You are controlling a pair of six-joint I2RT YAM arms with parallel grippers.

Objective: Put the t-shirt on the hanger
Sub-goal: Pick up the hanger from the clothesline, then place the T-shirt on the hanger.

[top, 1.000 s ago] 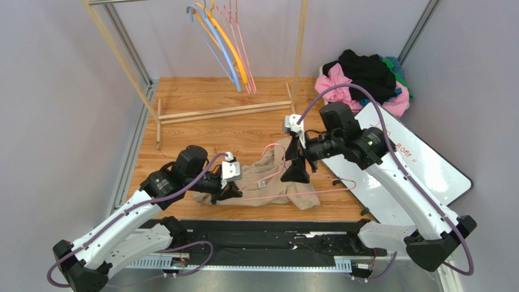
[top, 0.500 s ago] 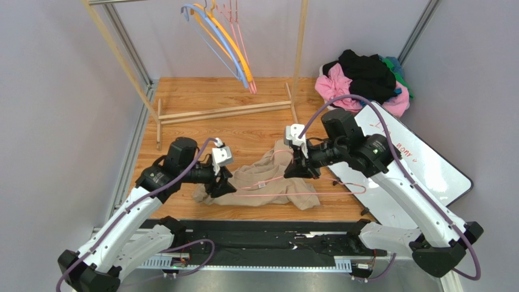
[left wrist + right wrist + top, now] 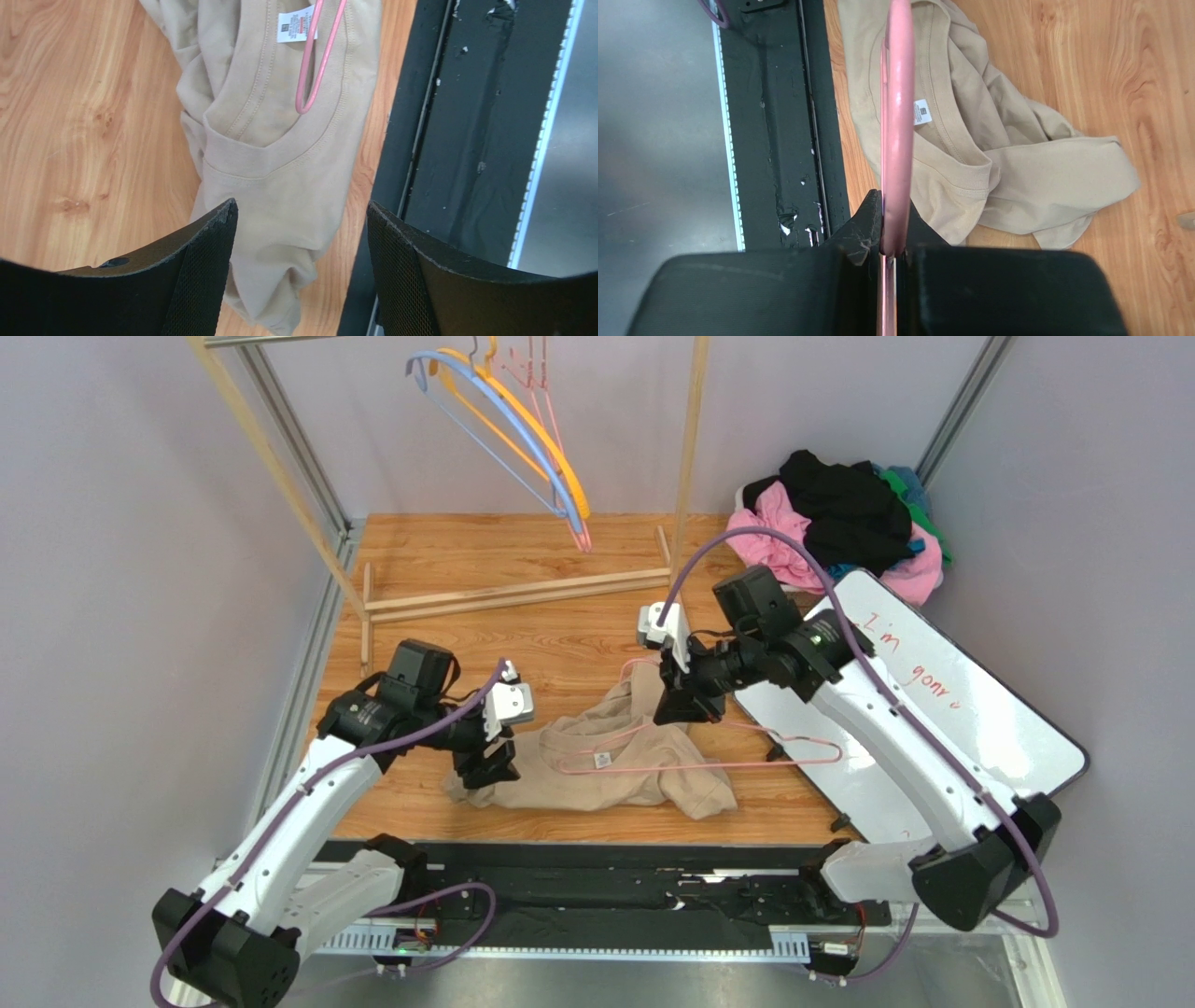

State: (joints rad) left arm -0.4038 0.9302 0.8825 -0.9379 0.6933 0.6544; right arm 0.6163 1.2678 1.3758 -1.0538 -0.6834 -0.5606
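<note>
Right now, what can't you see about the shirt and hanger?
Every view: print on the white neck label of the tan cloth t-shirt is too small.
Right wrist view: the thin pink wire hanger is blurred, edge-on and cut off by the top edge.
Top view: the left gripper hides its own fingertips; cloth contact unclear.

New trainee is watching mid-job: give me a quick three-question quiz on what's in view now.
1. True or false: the right gripper is shut on the hanger.
2. The left gripper is: A open, empty; B shut on the hanger; C shut, empty.
3. What white thing on the t-shirt lies beside the hanger's end?
Key: 1 true; 2 A; 3 the label.
</note>
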